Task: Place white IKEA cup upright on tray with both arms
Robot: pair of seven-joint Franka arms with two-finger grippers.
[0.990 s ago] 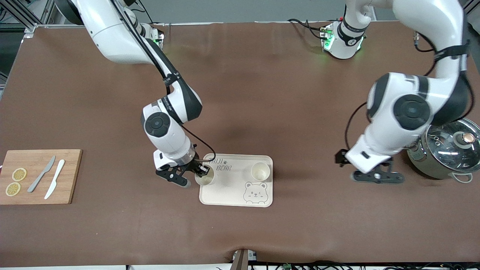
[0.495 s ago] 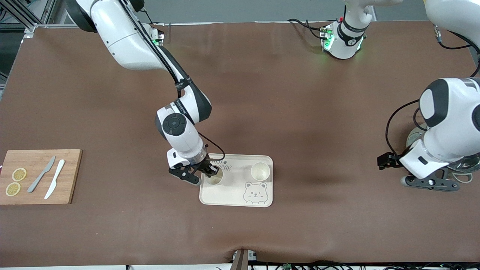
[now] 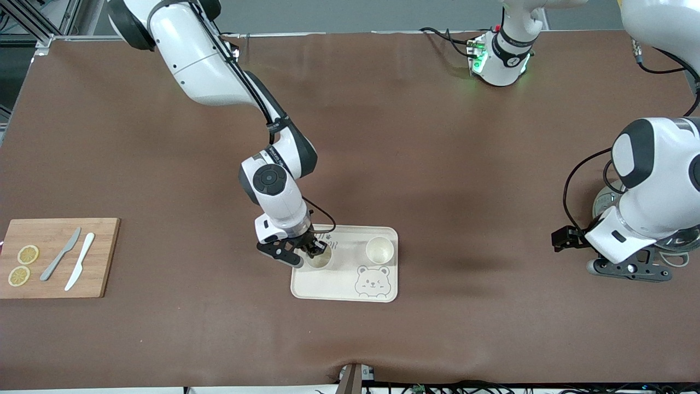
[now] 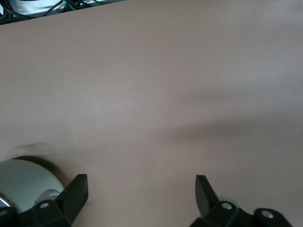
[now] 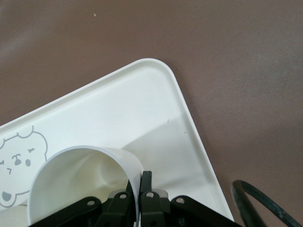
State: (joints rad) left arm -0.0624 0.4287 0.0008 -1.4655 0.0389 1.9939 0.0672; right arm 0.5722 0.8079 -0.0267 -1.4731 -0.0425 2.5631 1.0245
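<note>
My right end effector (image 3: 313, 253) pinches the rim of the white cup (image 3: 319, 259), upright over the tray (image 3: 344, 284), mouth up, so the move left is straight down. My left end effector (image 3: 623, 269) waits, spread, above the tabletop (image 3: 437, 164).

Setting: robotics lab test cell, not a home kitchen. Two white jointed arms are bolted to the bench (image 3: 383, 137), bases lit with green status lights, cables running loose off the far edge. Bench is covered in one brown mat; aluminium framing shows at the far corner. Kitchen items are staged as props: wooden cutting board (image 3: 54, 257) with lemon slices (image 3: 23, 265) and two knives (image 3: 71, 260), a lidded steel pot (image 3: 656, 241), a cream tray (image 3: 350, 287) with bear drawing.
</note>
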